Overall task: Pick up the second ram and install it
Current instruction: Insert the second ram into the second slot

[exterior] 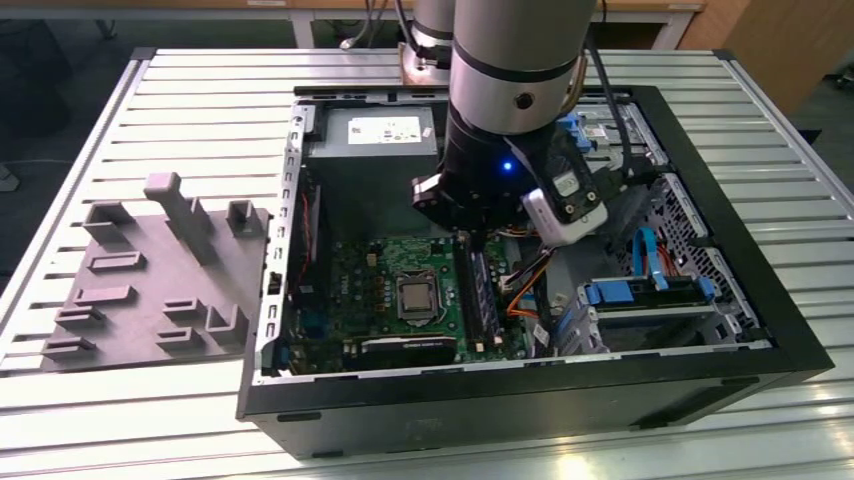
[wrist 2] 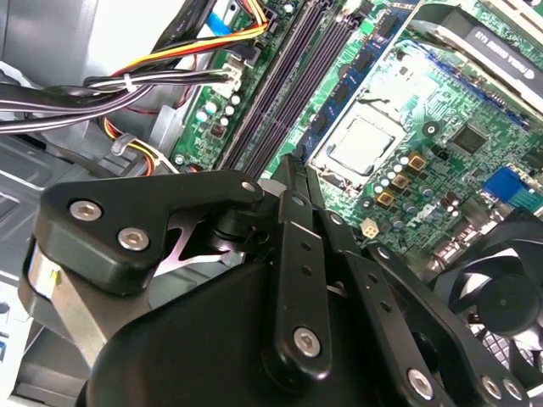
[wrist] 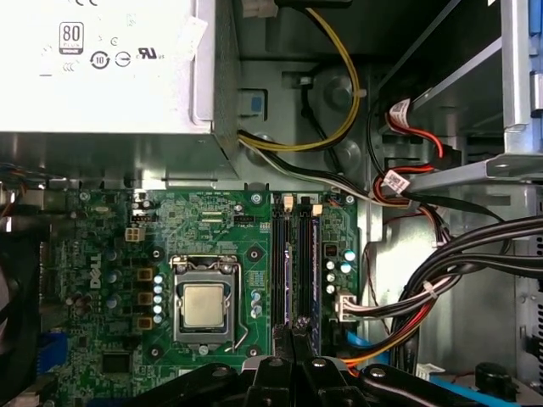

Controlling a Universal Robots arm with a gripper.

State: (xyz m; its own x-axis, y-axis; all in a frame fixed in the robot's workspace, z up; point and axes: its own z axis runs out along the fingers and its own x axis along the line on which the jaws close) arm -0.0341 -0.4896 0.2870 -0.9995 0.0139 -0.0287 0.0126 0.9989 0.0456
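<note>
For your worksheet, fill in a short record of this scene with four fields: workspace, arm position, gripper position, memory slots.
workspace: open computer case lying on a slatted metal table
arm position: reaching down into the case over the green motherboard
gripper position: gripper right above the memory slots
memory slots: long black slots beside the processor socket

We see a green motherboard (wrist: pixel 212 246), black case (exterior: pixel 747 300), grey holder block (exterior: pixel 147 290), and yellow, red and orange cables (wrist: pixel 344 76).
</note>
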